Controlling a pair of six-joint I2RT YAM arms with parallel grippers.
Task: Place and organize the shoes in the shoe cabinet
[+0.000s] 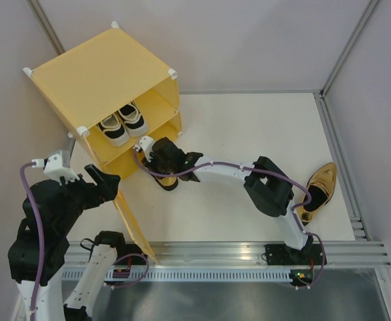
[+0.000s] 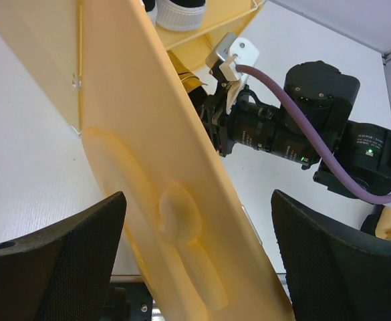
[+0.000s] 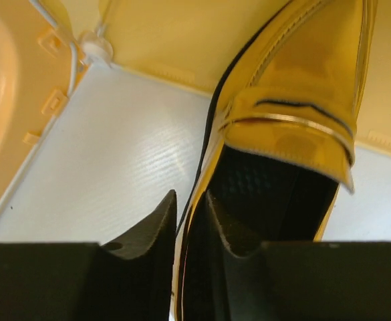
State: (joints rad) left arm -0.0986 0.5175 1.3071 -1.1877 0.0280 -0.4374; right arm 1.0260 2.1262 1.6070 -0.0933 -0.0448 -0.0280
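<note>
"Gold, shiny, pointed slip-on shoe point(image 3: 295, 80) lying toe-first in the lower compartment of the yellow plastic cube cabinet point(image 1: 98, 77), heel out at the mouth. Right gripper point(image 3: 190, 200) narrow, astride the shoe's side wall, one finger inside and one outside. Opening, not pinching."

"Noted. Upper shelf of the cabinet?"

"Taken by both white-and-black sneakers point(image 1: 113, 129), side by side. Second gold slip-on point(image 1: 320, 189) well apart from the cabinet, far across the white table point(image 1: 248, 127)."

"And the left gripper point(image 2: 198, 254)?"

"Spread wide at the cabinet's front, either side of the hinged yellow door point(image 2: 148, 174) with the embossed figure. Touching neither face, as far as visible."

"Risks from here?"

"Several, at a guess. Beware of dragging the slip-on back out of the cabinet, or tipping it, by pulling away with the inner finger hooked behind the side wall. Risk too of knocking the shelf edge above by lifting too steeply. Could also block the door from closing by leaving the heel proud of the mouth. Might get clipped by the door swinging in towards the cabinet, with nothing gripping it. Worth saving room in the lower compartment for the mate."
</note>
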